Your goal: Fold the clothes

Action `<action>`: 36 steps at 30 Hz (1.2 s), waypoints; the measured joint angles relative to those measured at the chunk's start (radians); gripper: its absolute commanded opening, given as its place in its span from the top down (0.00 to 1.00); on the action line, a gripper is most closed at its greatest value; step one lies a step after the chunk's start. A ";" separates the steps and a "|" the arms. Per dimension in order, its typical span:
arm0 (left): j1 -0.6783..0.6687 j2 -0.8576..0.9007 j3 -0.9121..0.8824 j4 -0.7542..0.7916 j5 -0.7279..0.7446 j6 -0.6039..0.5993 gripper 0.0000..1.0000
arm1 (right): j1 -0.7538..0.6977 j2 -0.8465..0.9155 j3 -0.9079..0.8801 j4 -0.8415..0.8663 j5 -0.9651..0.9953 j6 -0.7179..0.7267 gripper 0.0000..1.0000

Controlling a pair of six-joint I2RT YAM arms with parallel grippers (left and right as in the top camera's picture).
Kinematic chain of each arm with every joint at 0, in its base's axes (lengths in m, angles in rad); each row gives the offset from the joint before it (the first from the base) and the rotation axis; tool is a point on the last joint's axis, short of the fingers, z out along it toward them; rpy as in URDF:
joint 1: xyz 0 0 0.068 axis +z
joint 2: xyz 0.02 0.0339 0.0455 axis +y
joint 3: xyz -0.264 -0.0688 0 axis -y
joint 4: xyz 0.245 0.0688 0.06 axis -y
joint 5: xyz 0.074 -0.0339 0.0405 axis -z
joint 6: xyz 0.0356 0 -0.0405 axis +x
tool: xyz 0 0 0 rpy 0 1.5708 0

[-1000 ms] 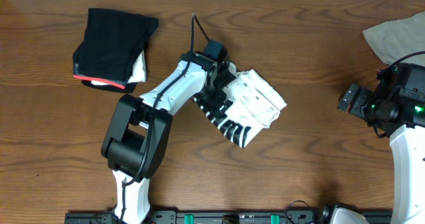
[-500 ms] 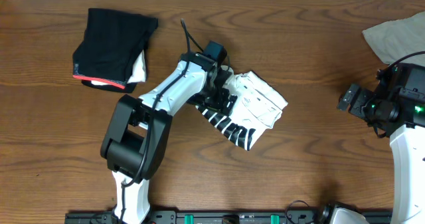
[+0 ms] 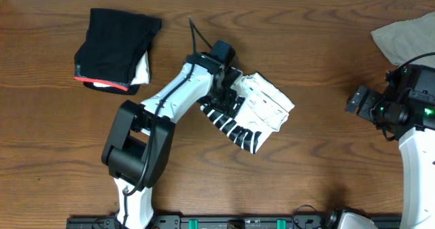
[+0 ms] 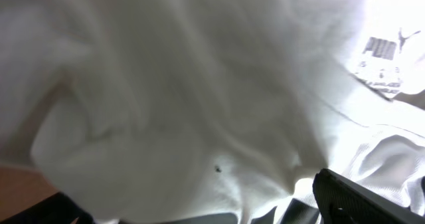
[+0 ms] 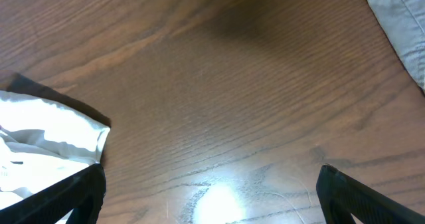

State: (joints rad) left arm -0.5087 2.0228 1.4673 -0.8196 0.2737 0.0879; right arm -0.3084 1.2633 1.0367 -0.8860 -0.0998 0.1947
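White T-shirt (image 3: 265,110) bundled mid tabletop (image 3: 319,45); left fingers (image 4: 362,197) spread low over it, holding nothing. Right fingers (image 5: 372,196) spread too, well apart. Risk: closing here bunches several layers; lifting w/ them undoes the fold.
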 measured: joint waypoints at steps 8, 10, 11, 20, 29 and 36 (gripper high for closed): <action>-0.075 0.000 0.000 0.014 -0.139 0.050 0.02 | 0.000 0.000 0.000 0.000 0.000 0.000 0.01; -0.091 0.000 0.000 0.015 -0.159 0.055 0.02 | 0.000 0.000 0.000 0.000 0.000 0.000 0.01; -0.098 0.000 0.000 0.016 -0.168 0.059 0.02 | 0.000 0.000 0.000 0.000 0.000 0.000 0.01; -0.108 0.000 -0.002 0.027 -0.185 0.058 0.02 | 0.000 0.000 0.000 0.000 0.000 0.000 0.01; -0.108 -0.001 -0.076 0.136 -0.171 0.047 0.02 | 0.000 0.000 0.000 0.000 0.000 0.000 0.01; -0.106 -0.011 -0.116 0.175 -0.127 0.039 0.02 | 0.000 0.000 0.000 0.000 0.000 0.000 0.01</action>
State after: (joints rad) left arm -0.6144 2.0113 1.3510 -0.6441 0.1471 0.1268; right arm -0.3084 1.2633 1.0367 -0.8860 -0.0998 0.1947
